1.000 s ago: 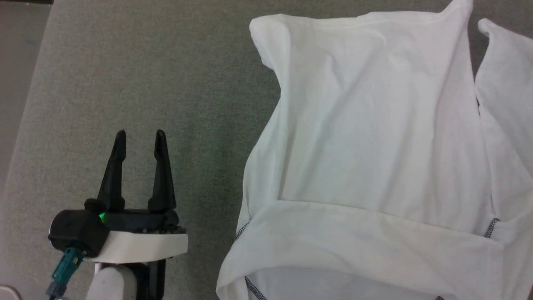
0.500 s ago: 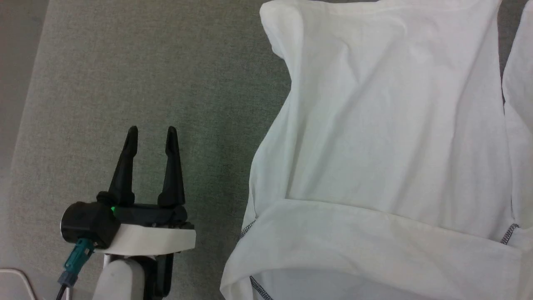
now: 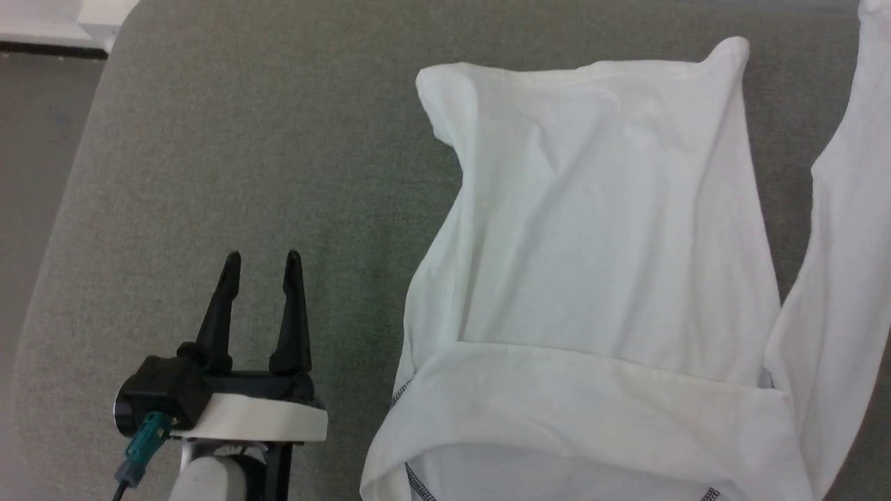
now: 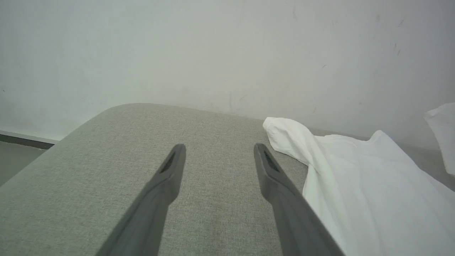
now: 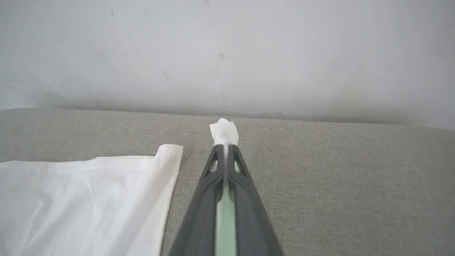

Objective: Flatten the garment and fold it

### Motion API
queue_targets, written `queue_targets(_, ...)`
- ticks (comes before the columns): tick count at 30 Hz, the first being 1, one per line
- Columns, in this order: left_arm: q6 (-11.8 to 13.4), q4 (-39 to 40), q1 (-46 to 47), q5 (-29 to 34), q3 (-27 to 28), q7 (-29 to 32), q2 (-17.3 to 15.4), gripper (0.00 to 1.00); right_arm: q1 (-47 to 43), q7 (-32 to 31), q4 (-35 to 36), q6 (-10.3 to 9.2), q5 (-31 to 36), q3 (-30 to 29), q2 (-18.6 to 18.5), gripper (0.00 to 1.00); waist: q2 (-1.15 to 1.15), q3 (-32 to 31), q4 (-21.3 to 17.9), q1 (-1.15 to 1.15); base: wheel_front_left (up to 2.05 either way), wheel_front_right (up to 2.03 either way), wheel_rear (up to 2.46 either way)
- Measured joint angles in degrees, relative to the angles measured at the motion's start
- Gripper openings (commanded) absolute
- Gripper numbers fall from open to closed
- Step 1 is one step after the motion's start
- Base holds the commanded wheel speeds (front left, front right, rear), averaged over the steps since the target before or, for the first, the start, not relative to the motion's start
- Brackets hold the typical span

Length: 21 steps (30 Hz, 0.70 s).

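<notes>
The grey table [image 3: 243, 174] spreads out before me, with a pale wall [image 4: 227, 53] beyond its far edge. The white shirt [image 3: 612, 243] lies on the table's right half, its near part folded over and dark stitching showing at the near edge. Its sleeve [image 3: 842, 229] runs along the right side. My left claw [image 3: 263, 256] is released at the near left, apart from the shirt. My right claw [image 5: 224, 146] is clenched on a tuft of shirt cloth poking past its tips.

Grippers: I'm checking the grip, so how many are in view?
2. The left gripper stands open over the grey surface beside the garment; the right gripper is shut on a tip of it.
</notes>
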<state>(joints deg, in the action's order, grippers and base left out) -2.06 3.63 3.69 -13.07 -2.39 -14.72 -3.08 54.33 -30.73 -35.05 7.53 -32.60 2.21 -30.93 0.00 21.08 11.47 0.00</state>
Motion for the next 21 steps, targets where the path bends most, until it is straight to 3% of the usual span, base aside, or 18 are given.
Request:
queue_targets(5,-0.4,-1.2,-2.0,0.1,0.6,0.0,0.0,1.00,-6.5,0.6,9.1,0.00,-0.4,3.4,-0.2,0.00,0.00,-4.5,-1.6,0.00,0.00,0.00,0.00)
queue_targets(10,-0.5,-1.9,-4.1,0.1,1.0,0.0,-0.2,1.00,-16.8,3.4,23.7,0.00,-0.6,7.7,1.9,0.00,0.00,-9.1,-3.3,-0.01,0.00,0.00,0.00)
queue_targets(16,-0.9,-2.2,-5.9,-0.1,0.9,0.5,-0.9,1.00,-28.1,5.1,35.5,0.00,-0.4,11.5,11.1,0.00,0.00,-14.0,-5.2,-0.02,0.00,0.00,0.00)
queue_targets(21,-1.0,-2.3,-6.3,-0.5,0.3,1.6,-1.1,1.00,-33.6,6.6,36.8,-0.01,-0.1,16.2,20.7,0.00,0.00,-17.4,-6.2,-0.01,0.00,0.00,0.00)
